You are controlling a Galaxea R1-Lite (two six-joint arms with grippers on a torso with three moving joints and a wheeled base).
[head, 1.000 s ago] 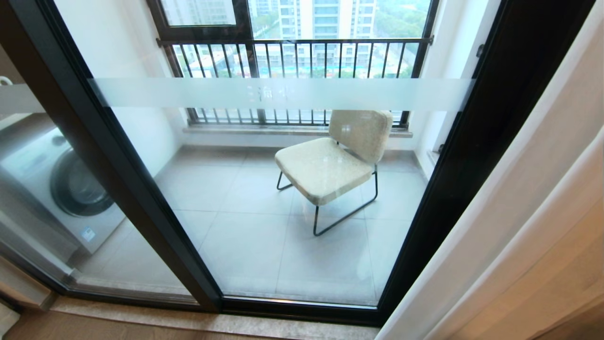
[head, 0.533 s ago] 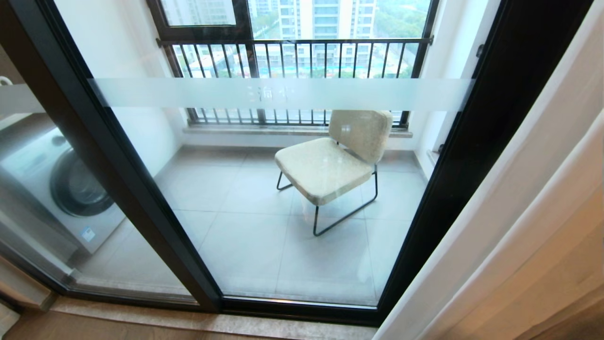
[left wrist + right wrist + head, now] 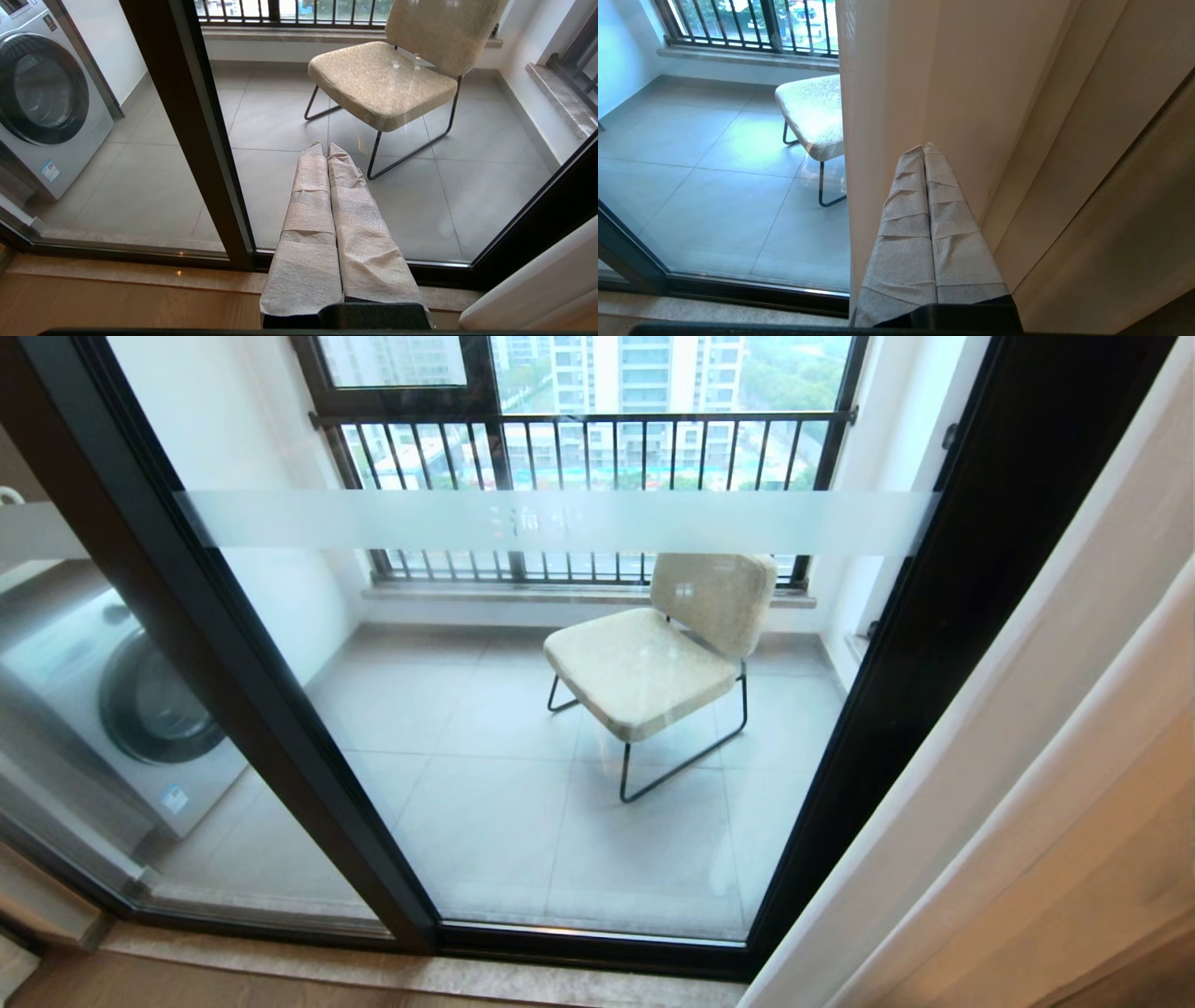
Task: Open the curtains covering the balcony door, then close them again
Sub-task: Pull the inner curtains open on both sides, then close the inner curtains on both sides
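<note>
The big balcony door [image 3: 560, 728] fills most of what I can see, with tall glass panes in dark frames and a frosted band [image 3: 560, 521] running across it. Nothing covers the glass now. The curtains [image 3: 1046, 784] are bunched up at the right side of the door, hanging in long folds from top to floor, so I think the opening part is done and the closing part comes next. Through the glass there is a cream chair [image 3: 653, 663] on the grey tiles, and a washing machine [image 3: 112, 709] off to the left; its round door can be seen from here. The right gripper [image 3: 923, 148] is the near one. Its wrapped fingers are pressed flat together with nothing between them, and the tips point at the curtain's front edge, which hangs right in front of them; I cannot tell if they touch the cloth. The bare glass lies to the left of that edge, so the cloth would need to go that way. The left gripper [image 3: 327, 147] is squeezed together too, holding nothing, and it points at the glass, well apart from the curtains.
</note>
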